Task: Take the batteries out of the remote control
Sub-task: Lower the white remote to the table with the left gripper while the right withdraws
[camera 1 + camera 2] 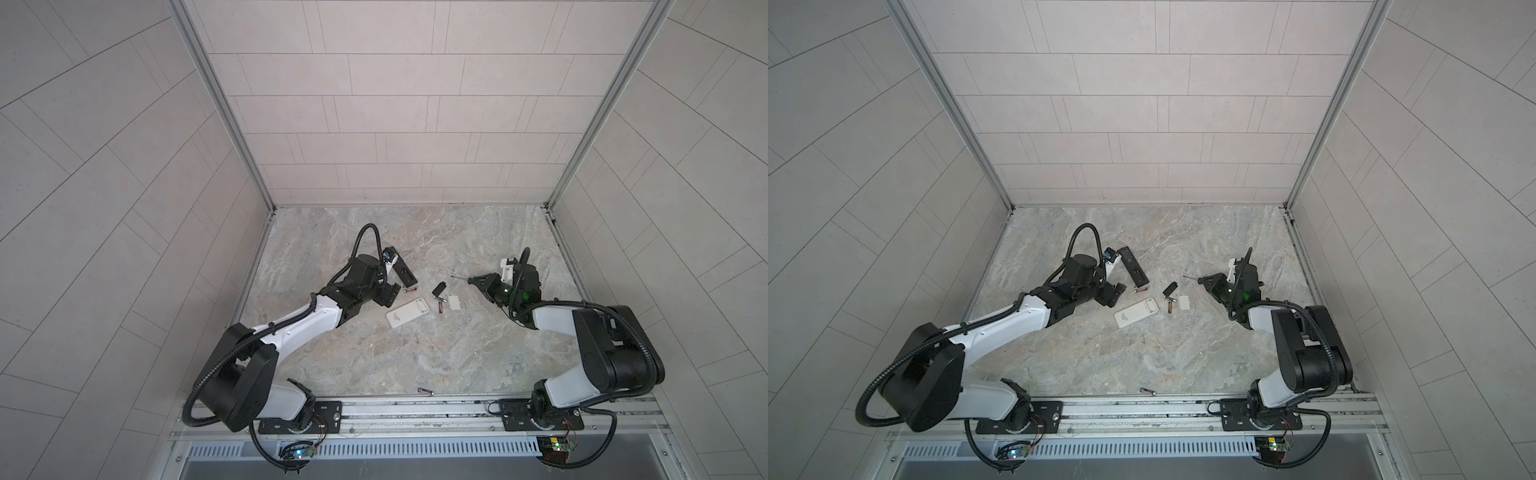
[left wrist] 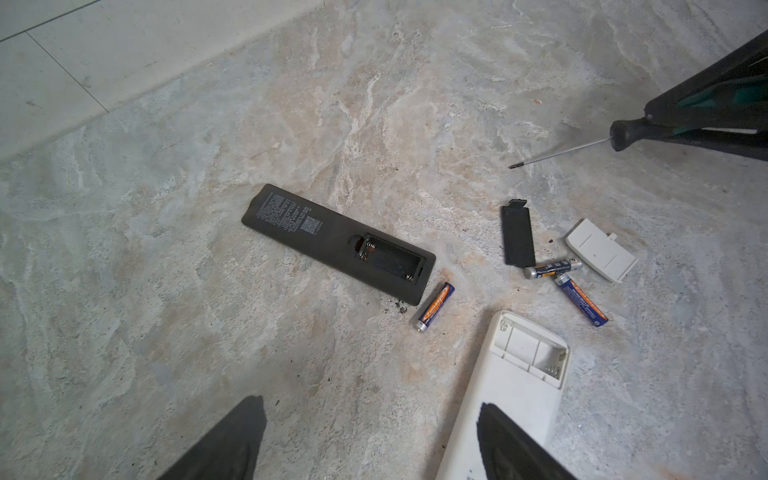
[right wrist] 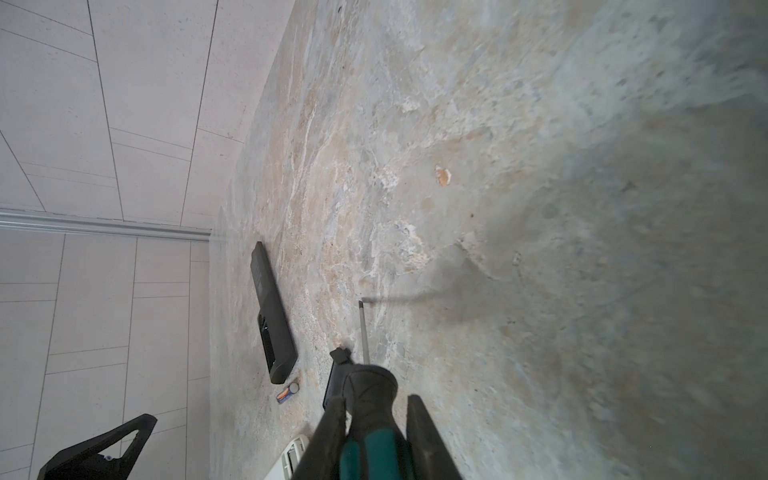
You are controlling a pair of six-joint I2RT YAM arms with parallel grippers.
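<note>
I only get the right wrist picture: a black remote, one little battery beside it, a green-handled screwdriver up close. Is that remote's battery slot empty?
Observer: Yes; the left wrist view shows the black remote with its bay holding only springs.
Operator: Any batteries lying where I can't see them?
Observer: A stray battery lies alone near the front rail, far from the remotes, in both top views.

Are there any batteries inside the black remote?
No, the black remote has an open compartment showing only springs, and one battery lies beside it.
</note>
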